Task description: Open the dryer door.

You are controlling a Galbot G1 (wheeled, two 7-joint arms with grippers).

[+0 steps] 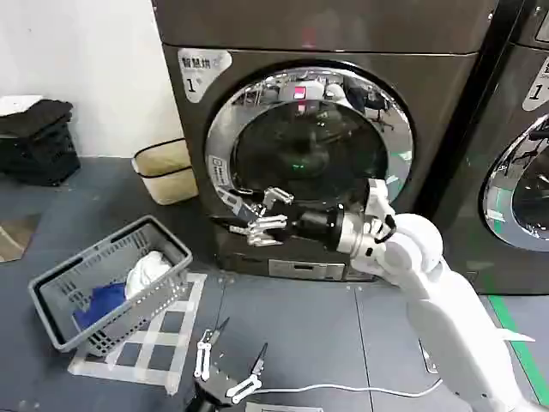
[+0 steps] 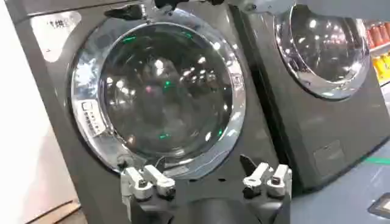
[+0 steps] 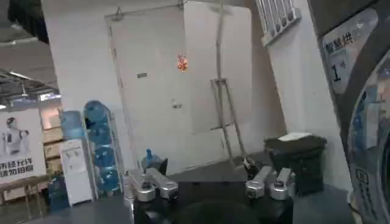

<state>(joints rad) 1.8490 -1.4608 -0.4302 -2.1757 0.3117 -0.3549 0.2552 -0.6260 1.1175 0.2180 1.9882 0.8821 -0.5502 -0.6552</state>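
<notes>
chrome-rimmed round dryer door (image 1: pixel 310 153) shut; right tool (image 1: pixel 260 220) open, empty, at lower-left rim.

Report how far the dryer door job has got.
Done: the right gripper has been brought to the lower left rim of the dryer door, fingers open. In hand: lining up on that rim; nothing is gripped. Left: the door looks closed against the machine and must be pulled open. The left gripper waits low, open.

The grey floor (image 1: pixel 343 326) bears a laundry basket (image 1: pixel 111 283), a beige bin (image 1: pixel 167 172), and two dryers.
</notes>
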